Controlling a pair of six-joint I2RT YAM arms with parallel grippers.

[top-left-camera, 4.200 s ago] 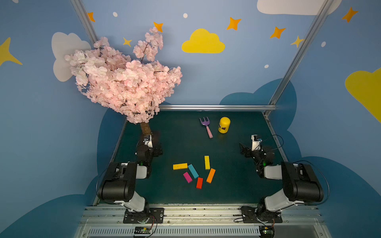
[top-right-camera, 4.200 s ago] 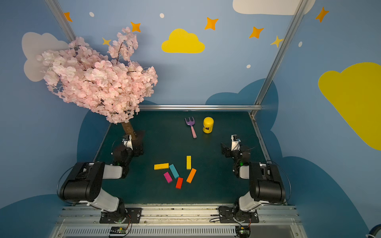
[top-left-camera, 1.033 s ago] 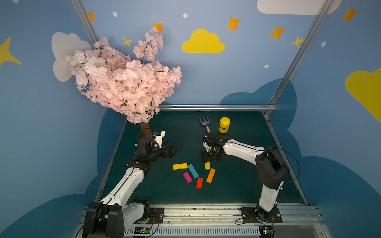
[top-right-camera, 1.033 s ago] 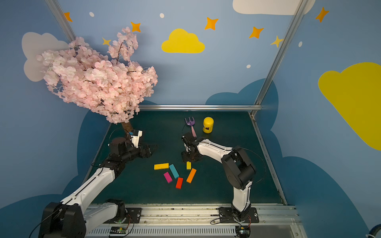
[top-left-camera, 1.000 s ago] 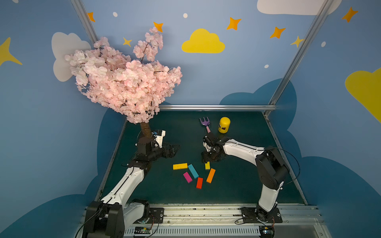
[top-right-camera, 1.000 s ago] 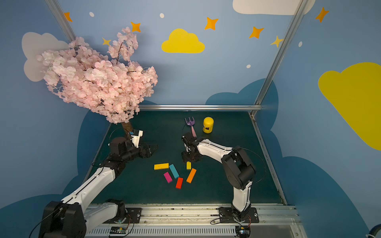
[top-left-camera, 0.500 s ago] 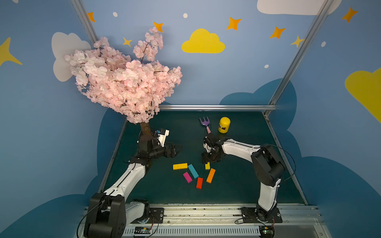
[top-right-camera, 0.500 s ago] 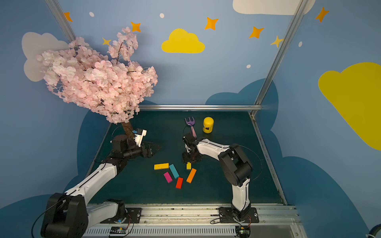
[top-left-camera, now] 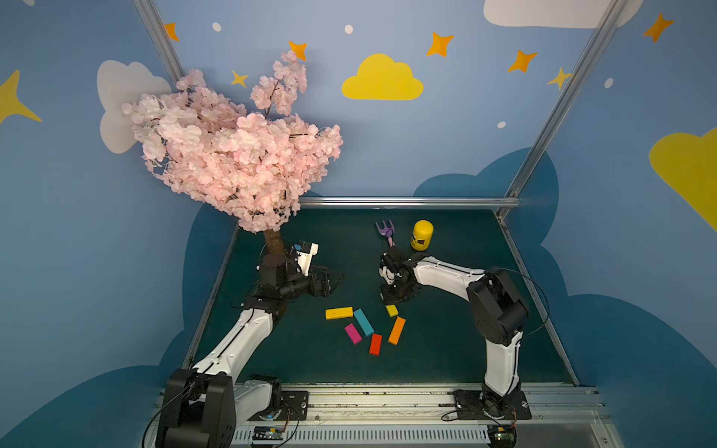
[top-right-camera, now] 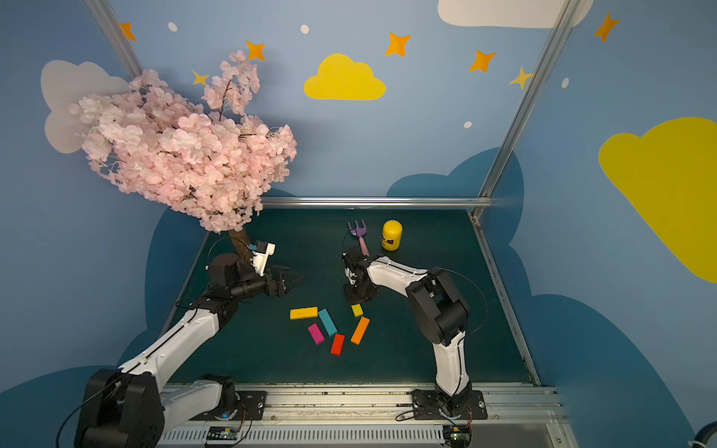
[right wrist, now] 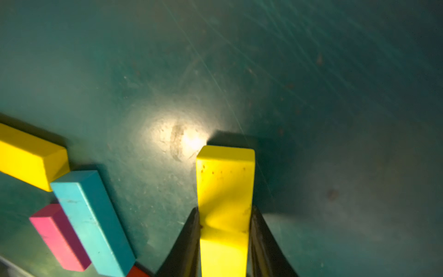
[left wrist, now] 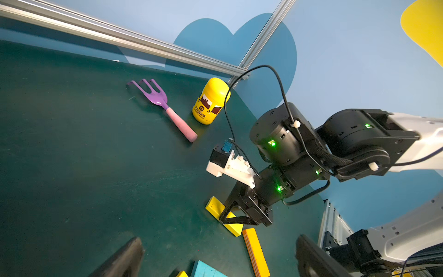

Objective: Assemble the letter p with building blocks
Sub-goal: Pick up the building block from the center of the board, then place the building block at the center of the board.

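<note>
I see both arms, left arm (top-left-camera: 248,333) and right arm (top-left-camera: 446,273), as white links between fat black round joints. Black cables (left wrist: 265,66) loop past white clips; green lights (left wrist: 272,143) glow. Black screwed base plates (top-left-camera: 492,403) sit at six o'clock.

Yellow jar (left wrist: 211,103) label print illegible

A: Bare mat (top-left-camera: 368,372) in front of the blocks (top-left-camera: 363,322); room there?
B: Yes; the purple fork (top-left-camera: 385,232) and yellow jar (top-left-camera: 422,234) crowd the back; the tree trunk (top-left-camera: 273,242) blocks the far-left corner.
</note>
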